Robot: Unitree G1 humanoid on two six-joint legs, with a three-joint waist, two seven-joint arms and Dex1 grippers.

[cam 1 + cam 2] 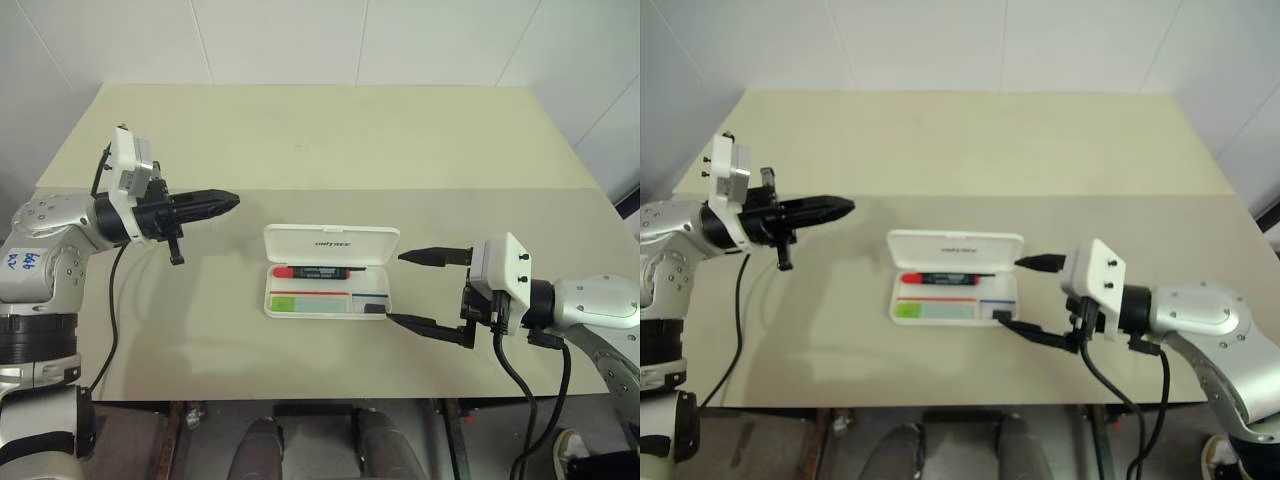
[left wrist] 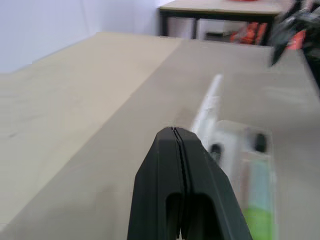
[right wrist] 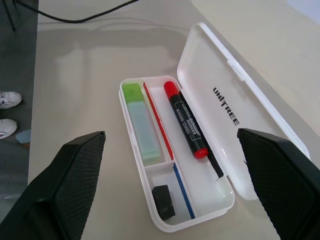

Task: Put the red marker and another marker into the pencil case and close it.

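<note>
Left gripper [image 1: 228,201]: two black fingers pressed together, nothing between them; hangs above the beige table [image 1: 330,140], well to the left of the flat white hard-plastic hinged pencil case [image 1: 327,300].
Right gripper [image 1: 412,289]: jaws spread wide, empty; fingertips just beside the case's right end, one by the lid, one by the tray.
Pencil case: lies near the table's middle, open, lid [image 3: 235,105] with black lettering tipped back on its hinge.
Red marker [image 3: 185,120]: short, stubby, black barrel with bright red ends; lies in the case's compartment next to the lid.
Second marker [image 3: 140,122]: short pale mint-green translucent highlighter with brighter green end; lies in the front compartment, a thin red strip [image 3: 159,122] between it and the red marker.
Other contents: small black bit [image 3: 163,201] and thin blue strip [image 3: 182,192] in the end pocket nearest the right gripper.
Task state (judged): both markers in; only closing remains.
Handling (judged): case light, stiff, smooth; likely to slide if pushed sideways. Take the lid at its free long edge and fold it over the tray; press down near the front latch, steadying the tray.
</note>
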